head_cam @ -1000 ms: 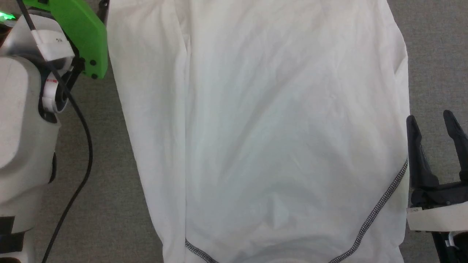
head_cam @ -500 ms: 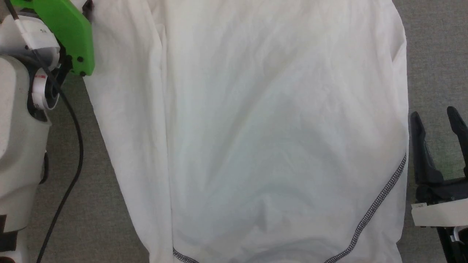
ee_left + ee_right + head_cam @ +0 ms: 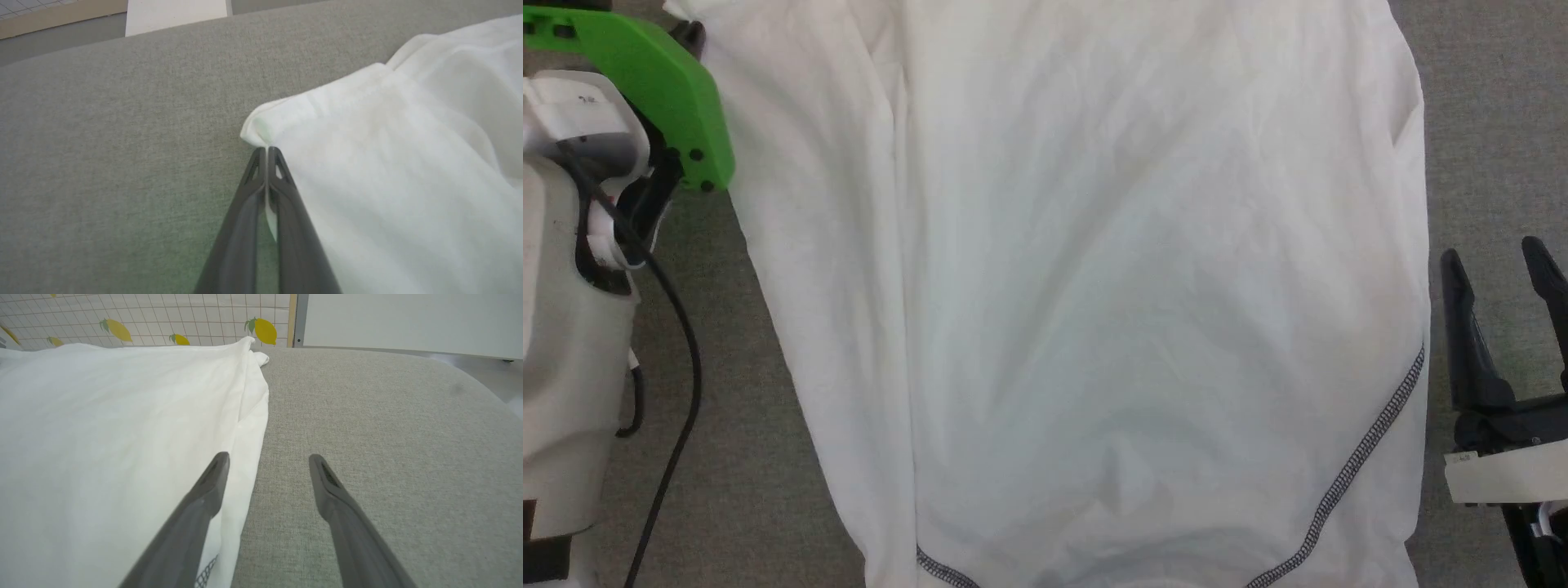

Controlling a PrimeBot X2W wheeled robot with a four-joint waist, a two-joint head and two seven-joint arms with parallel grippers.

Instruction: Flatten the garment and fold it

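The garment (image 3: 1111, 286), a thin white shirt with a dark stitched seam (image 3: 1364, 457), lies spread over most of the grey padded surface (image 3: 1494, 122). My left gripper (image 3: 266, 149) is shut on the garment's (image 3: 388, 183) left edge near a corner, with a sliver of white cloth between its fingers. In the head view that gripper (image 3: 692, 34) is at the top left, mostly hidden behind the green wrist part. My right gripper (image 3: 1489, 251) stands open beside the garment's right edge. In the right wrist view its left finger (image 3: 212, 477) hangs over the cloth's (image 3: 102, 437) edge.
A black cable (image 3: 682, 367) runs down along my left arm. A white panel (image 3: 175, 14) stands beyond the surface's far edge. A lemon-printed grid backdrop (image 3: 163, 314) and a pale board (image 3: 408, 322) lie beyond it. Bare grey surface borders the garment on both sides.
My left arm has moved down, and its gripper has closed on the garment's left edge. The right gripper has stayed open in nearly the same spot.
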